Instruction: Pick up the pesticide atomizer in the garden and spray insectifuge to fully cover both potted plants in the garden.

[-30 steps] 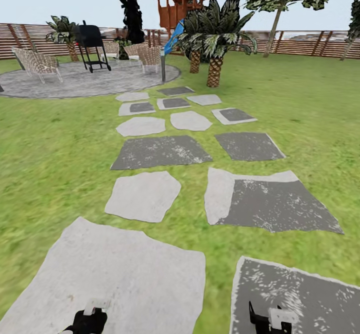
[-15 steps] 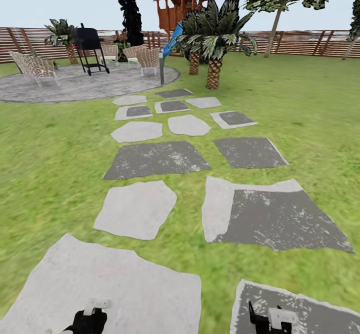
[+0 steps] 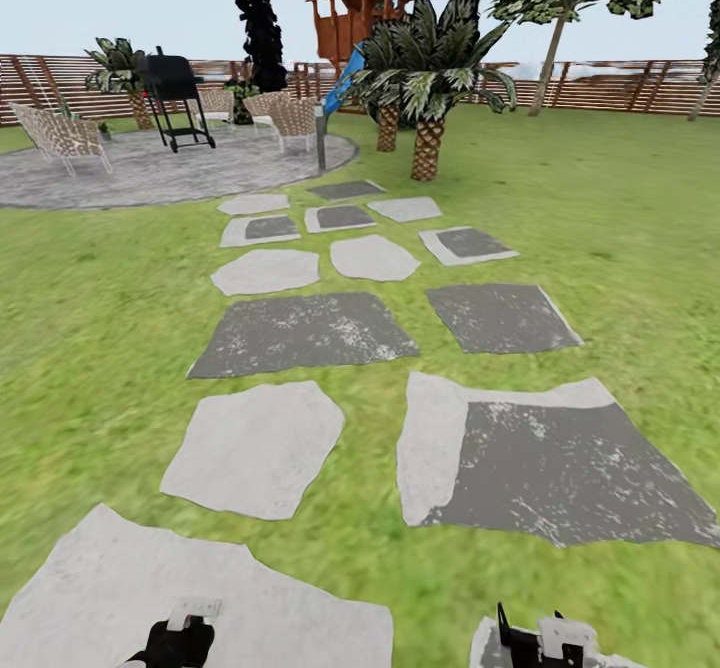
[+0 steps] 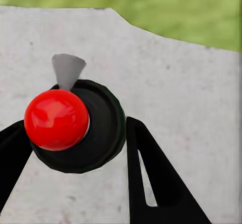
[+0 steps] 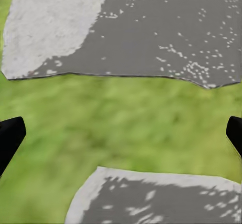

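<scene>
The garden (image 3: 620, 238) spreads ahead: lawn, stepping stones (image 3: 300, 333) leading to round paving (image 3: 150, 173) with chairs and a grill (image 3: 172, 93), fence behind. The left wrist view shows the left gripper (image 4: 75, 143) clenched around a black-ended bottle with a red ball, seemingly the pesticide atomizer (image 4: 75, 126). The right gripper (image 5: 121, 133) hangs spread wide over grass.

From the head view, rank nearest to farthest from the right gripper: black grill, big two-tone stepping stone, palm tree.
1. Big two-tone grey stepping stone, just ahead of the right gripper.
2. Palm tree, far ahead, centre.
3. Black grill, far left on the paving.
</scene>
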Robot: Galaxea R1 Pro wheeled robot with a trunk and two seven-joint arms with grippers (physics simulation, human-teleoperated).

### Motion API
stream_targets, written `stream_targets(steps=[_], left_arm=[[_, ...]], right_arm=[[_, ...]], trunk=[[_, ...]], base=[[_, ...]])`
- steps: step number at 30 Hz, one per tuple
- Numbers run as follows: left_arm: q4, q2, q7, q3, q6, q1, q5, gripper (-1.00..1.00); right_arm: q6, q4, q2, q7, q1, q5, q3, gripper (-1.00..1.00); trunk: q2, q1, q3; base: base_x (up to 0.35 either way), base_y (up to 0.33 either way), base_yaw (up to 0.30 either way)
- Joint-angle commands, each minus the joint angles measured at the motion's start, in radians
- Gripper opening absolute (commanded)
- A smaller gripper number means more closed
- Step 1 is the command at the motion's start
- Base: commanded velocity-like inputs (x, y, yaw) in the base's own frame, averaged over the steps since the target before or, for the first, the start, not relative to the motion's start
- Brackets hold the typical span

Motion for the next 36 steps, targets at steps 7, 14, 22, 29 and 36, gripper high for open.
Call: stream_targets(steps=[7, 14, 22, 29, 36], left_arm=[[0.001, 0.0, -0.002, 0.0, -0.004, -0.001, -0.002, -1.0], [0.001, 0.0, -0.002, 0.0, -0.004, -0.001, -0.002, -1.0], [0.002, 0.0, -0.002, 0.0, -0.004, -0.001, -0.002, -1.0], [0.002, 0.0, -0.002, 0.0, -0.004, -0.001, -0.002, -1.0], [0.001, 0.0, -0.002, 0.0, -0.004, -0.001, -0.002, -1.0]], right_arm=[[-0.003, 0.001, 0.0, -0.004, -0.002, 0.011, -0.006, 1.0], [-0.003, 0.001, 0.0, -0.004, -0.001, 0.011, -0.006, 1.0], [-0.003, 0.001, 0.0, -0.004, -0.001, 0.011, -0.006, 1.0], [-0.003, 0.001, 0.0, -0.004, -0.001, 0.011, -0.006, 1.0], [-0.003, 0.001, 0.0, -0.004, -0.001, 0.011, -0.006, 1.0]], trunk=[[0.0, 0.0, -0.001], [0.0, 0.0, -0.001], [0.0, 0.0, -0.001], [0.0, 0.0, -0.001], [0.0, 0.0, -0.001]], base=[[0.332, -0.096, 0.199], [0.337, -0.01, 0.079], [0.339, 0.0, 0.001], [0.339, 0.0, 0.0], [0.34, 0.0, 0.0]])
